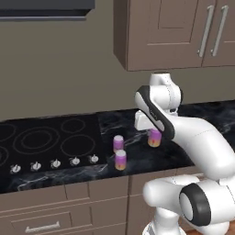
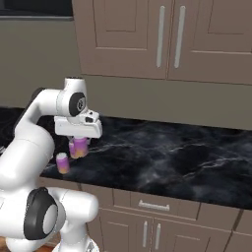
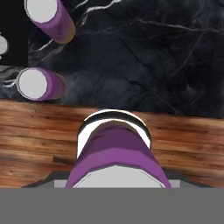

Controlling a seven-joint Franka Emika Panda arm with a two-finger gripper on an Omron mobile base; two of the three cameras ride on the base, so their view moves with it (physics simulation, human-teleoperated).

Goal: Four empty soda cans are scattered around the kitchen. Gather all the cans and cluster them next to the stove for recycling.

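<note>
Now my hand (image 2: pixel 78 142) pinches a purple can (image 1: pixel 154 137) upright | two cans (image 1: pixel 120 151) wait left by the stove (image 1: pixel 48 142) | floor (image 2: pixel 172 157) below.

Purple soda cans (image 1: pixel 120 159) fade to orange at the base, silver-topped; black worktop (image 2: pixel 172 157) veined white; stove (image 1: pixel 46 137) black, grey rings.

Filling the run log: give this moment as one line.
hand: shut on third purple soda can | two purple soda cans: upright on black marble counter beside black glass stove
</note>
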